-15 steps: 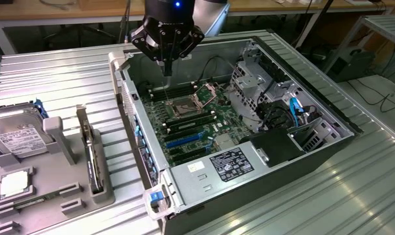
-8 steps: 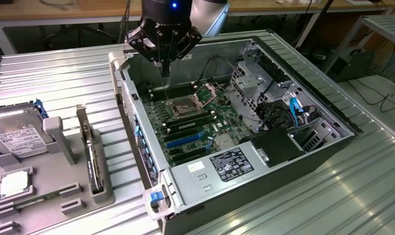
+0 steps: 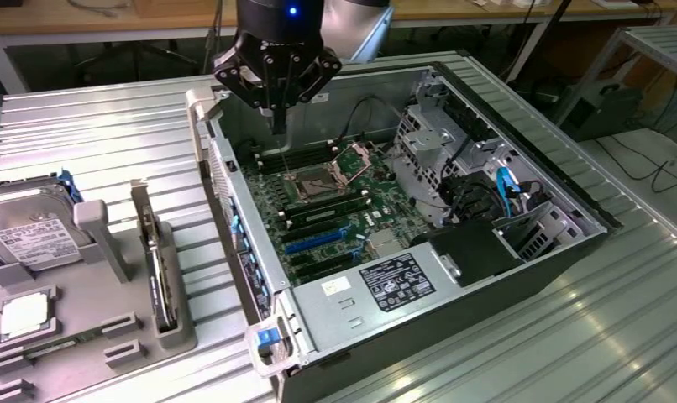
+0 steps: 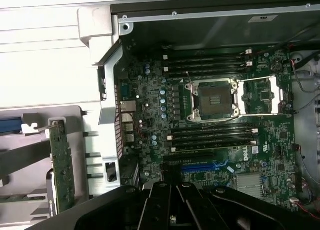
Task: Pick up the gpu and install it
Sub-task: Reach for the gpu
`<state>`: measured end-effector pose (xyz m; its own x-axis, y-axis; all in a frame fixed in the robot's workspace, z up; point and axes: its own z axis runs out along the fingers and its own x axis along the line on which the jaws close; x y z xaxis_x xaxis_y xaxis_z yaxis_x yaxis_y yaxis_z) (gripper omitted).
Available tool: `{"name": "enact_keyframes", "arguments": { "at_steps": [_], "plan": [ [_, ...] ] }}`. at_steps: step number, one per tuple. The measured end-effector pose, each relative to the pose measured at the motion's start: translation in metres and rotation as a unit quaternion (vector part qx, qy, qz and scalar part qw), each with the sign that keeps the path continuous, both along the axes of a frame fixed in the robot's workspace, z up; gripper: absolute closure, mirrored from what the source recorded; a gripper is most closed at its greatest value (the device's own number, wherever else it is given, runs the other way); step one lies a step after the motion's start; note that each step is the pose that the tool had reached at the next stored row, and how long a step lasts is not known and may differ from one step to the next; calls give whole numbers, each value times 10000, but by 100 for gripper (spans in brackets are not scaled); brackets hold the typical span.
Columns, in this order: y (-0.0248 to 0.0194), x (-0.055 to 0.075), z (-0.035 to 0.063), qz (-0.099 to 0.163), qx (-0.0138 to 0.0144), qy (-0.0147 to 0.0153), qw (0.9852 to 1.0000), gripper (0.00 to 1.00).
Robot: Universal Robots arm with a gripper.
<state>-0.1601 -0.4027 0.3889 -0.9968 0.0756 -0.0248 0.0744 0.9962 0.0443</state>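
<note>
**A:** Closest in, a grey tray sits just outside the computer case, off its wall on the exterior view's left. And there's the gpu, standing on its edge in a slot of that tray.

**B:** Parked, I'd say, with nothing touching it. The hard drive shares the tray, farther out from the case than the card.

**A:** Now into the case. The power supply is at the near end and the motherboard is beyond it. I see a blue slot on the board and no card seated anywhere.

**B:** Farther back the gripper hangs above the case's far end, over the board. The fingers are clenched together with nothing between them, and it's well apart from the gpu.

**A:** So by my reading the task stands at the very start. The pick isn't made and the install isn't made, so both are left.

**B:** Some of this is hard to make out. The card faces us edge-on beside the case, so its bracket and its face are hard to tell apart.

**A:** In the wrist view the gripper's own body covers part of the slot rows inside the case, so I can't read every slot.

**B:** The arm is cut off above the case. The drive cage on the case's far side is a tangle of cables I can't sort out.
</note>
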Motion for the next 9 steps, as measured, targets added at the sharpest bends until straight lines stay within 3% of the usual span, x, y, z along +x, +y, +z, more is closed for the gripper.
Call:
{"name": "enact_keyframes", "arguments": {
  "at_steps": [9],
  "plan": [
    [-16,-75,-13,1,0,7,10000,89]
  ]
}}
